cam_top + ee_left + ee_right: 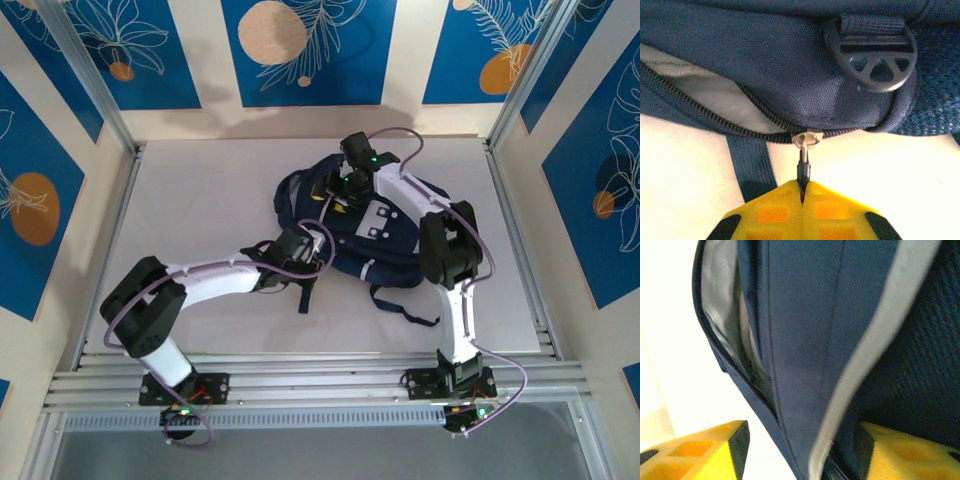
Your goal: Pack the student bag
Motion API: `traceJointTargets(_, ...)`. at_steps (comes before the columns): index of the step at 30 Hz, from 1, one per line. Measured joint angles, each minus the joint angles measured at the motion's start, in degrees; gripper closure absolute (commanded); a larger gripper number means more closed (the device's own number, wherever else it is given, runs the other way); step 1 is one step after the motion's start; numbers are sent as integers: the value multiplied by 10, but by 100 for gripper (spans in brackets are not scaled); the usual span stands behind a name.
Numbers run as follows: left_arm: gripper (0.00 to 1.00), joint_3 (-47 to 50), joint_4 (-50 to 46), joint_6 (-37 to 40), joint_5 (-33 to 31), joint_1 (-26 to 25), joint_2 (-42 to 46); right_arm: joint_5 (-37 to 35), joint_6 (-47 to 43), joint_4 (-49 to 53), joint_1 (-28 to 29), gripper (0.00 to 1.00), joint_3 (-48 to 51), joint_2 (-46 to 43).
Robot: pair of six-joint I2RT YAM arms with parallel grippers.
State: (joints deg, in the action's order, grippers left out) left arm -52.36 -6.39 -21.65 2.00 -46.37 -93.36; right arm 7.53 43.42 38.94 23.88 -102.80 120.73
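Note:
The student bag, navy with pale grey patches, lies flat in the middle of the table. In the left wrist view my left gripper is shut on the black zip pull that hangs from the metal slider. Left of the slider the zip stands open and shows pale lining. From above, that gripper sits at the bag's near-left edge. My right gripper is at the bag's far-left end. Its jaws stand open, astride a fold of the bag with a grey stripe, and the left finger is clear of the cloth.
A round black buckle sits on the bag just above the slider. A dark strap runs under the bag toward me. More straps trail off the bag's near side. Metal rails edge the table front, and patterned walls enclose it.

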Motion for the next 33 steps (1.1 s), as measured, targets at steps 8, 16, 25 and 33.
traceJointTargets(8,100,6,0,13,40,0,8,-87,-19,64,-7,42,118,-128)
traceJointTargets(16,100,7,14,10,68,0,8,-58,9,57,-22,43,206,-241)
traceJointTargets(25,100,8,18,2,72,0,8,-50,122,14,-10,54,361,-430)
traceJointTargets(33,100,9,24,-5,75,1,9,-48,195,-21,45,53,525,-556)
